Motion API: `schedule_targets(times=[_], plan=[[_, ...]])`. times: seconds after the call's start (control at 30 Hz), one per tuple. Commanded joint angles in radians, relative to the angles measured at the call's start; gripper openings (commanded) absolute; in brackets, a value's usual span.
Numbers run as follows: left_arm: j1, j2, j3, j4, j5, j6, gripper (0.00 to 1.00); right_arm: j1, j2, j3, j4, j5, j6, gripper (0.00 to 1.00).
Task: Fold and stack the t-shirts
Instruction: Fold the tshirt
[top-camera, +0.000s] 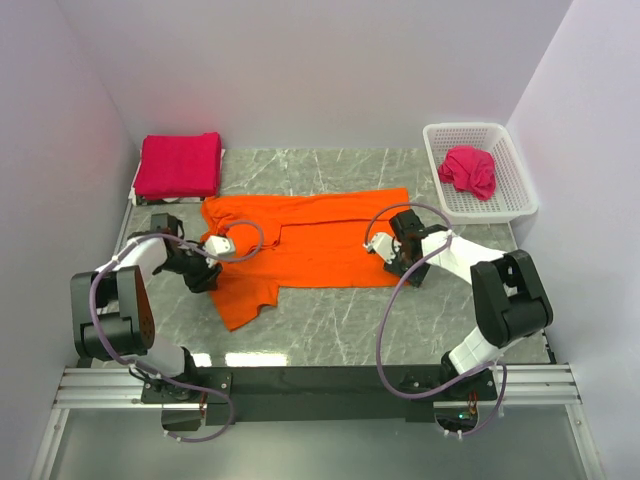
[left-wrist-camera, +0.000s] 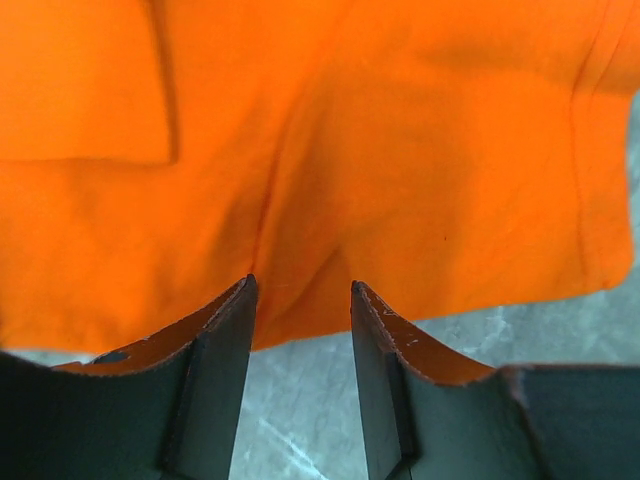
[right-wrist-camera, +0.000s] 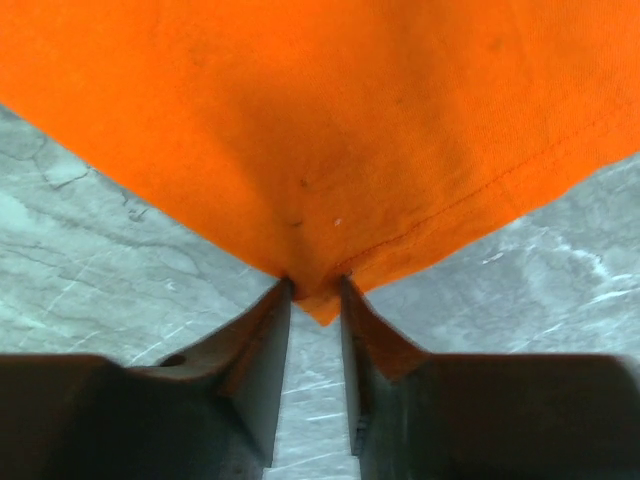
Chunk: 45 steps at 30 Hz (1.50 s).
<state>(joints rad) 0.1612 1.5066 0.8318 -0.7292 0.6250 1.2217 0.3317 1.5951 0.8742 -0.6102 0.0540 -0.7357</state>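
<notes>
An orange t-shirt (top-camera: 320, 235) lies spread on the marble table (top-camera: 330, 330), one part folded over itself and a sleeve trailing toward the front left. My left gripper (top-camera: 207, 270) is at its left edge. In the left wrist view this gripper (left-wrist-camera: 300, 285) stands open, with the hem of the orange cloth (left-wrist-camera: 400, 150) lying flat between its tips. My right gripper (top-camera: 392, 260) is at the shirt's front right corner. In the right wrist view its jaws (right-wrist-camera: 316, 285) are narrowly open around the corner point of the shirt (right-wrist-camera: 320, 120).
A folded crimson-pink t-shirt (top-camera: 180, 165) rests at the back left. A white lattice basket (top-camera: 515, 200) at the back right holds a crumpled crimson-pink t-shirt (top-camera: 470, 170). Walls close in on three sides.
</notes>
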Motion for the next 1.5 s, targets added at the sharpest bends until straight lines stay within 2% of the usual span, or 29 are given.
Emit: schedule_targets(times=[0.0, 0.07, 0.17, 0.27, 0.3, 0.4, 0.6, 0.77, 1.0, 1.3, 1.47], plan=[[-0.038, -0.031, -0.043, 0.079, -0.060, 0.073, 0.49, 0.006, 0.028, -0.006, 0.032, 0.020, -0.013, 0.28], [-0.052, -0.028, -0.071, 0.093, -0.085, 0.093, 0.48, 0.004, 0.034, -0.004, 0.036, 0.023, -0.014, 0.22], [-0.058, -0.019, -0.095, 0.114, -0.140, 0.111, 0.42, 0.004, 0.043, -0.003, 0.029, 0.026, -0.013, 0.00], [-0.057, -0.013, -0.109, 0.108, -0.182, 0.119, 0.28, 0.004, 0.025, -0.010, 0.021, 0.020, -0.016, 0.00], [-0.057, -0.019, -0.111, 0.103, -0.185, 0.119, 0.21, 0.004, 0.017, -0.014, 0.017, 0.018, -0.019, 0.00], [-0.052, -0.057, -0.105, 0.074, -0.173, 0.119, 0.11, 0.001, -0.021, -0.018, -0.005, 0.009, -0.021, 0.00], [-0.040, -0.160, -0.066, -0.091, -0.093, 0.153, 0.01, -0.013, -0.125, -0.020, -0.088, -0.028, -0.021, 0.00], [-0.034, -0.200, -0.056, -0.151, -0.087, 0.148, 0.01, -0.031, -0.184, -0.021, -0.118, -0.043, -0.028, 0.00], [0.030, -0.126, 0.068, -0.245, -0.021, 0.150, 0.01, -0.075, -0.155, 0.058, -0.149, -0.051, -0.054, 0.00], [0.034, 0.038, 0.309, -0.294, 0.068, 0.050, 0.01, -0.105, -0.011, 0.277, -0.194, -0.051, -0.093, 0.00], [0.034, 0.173, 0.463, -0.283, 0.111, -0.008, 0.01, -0.126, 0.133, 0.422, -0.209, -0.051, -0.110, 0.00]])
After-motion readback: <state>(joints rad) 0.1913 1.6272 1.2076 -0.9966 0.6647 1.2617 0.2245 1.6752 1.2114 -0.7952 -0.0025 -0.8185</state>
